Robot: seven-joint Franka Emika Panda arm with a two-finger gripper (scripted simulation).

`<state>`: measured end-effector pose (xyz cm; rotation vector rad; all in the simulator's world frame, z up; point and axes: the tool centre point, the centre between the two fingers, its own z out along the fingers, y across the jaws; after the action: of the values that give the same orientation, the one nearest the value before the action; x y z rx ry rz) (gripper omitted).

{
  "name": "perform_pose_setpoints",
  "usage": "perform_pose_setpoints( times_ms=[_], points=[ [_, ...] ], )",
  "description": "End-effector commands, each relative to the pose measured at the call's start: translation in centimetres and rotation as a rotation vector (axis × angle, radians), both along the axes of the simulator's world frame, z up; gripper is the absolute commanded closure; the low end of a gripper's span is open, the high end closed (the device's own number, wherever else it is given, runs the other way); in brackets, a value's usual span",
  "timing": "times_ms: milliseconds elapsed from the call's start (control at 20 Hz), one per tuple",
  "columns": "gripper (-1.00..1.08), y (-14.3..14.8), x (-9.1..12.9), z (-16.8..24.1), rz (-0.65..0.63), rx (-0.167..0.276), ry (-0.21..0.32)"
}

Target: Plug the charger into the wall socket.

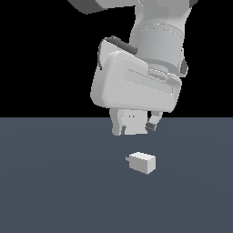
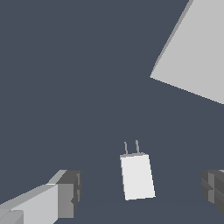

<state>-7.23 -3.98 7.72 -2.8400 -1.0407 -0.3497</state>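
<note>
Below, spread fingers (image 2: 140, 192) hang empty over the charger (image 2: 137, 176); wall socket (image 2: 194, 52) stands apart.

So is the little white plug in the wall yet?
No, out. The charger lies flat on the floor, prongs bare, apart from the wall socket; the open gripper hovers above.

The charger (image 1: 142, 163) lies on the floor (image 1: 54, 191). The socket (image 1: 131, 122) stands behind it. The gripper (image 1: 135, 127) hangs between them, above

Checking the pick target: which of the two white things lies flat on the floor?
The charger, the small block with two prongs. The socket is the much larger plate standing upright.
</note>
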Motion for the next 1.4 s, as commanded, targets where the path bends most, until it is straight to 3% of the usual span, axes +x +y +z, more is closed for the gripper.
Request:
perform_pose_setpoints(
  times_ms=[0,900,1350],
  points=[
    [-0.92,-0.3,-0.1,-0.4,0.029,0.004,-0.010],
    [-0.92,-1.0,-0.2,-1.7,0.095,0.012,-0.030],
    [-0.92,-0.9,-0.3,-5.0,0.097,0.011,-0.029]
  ],
)
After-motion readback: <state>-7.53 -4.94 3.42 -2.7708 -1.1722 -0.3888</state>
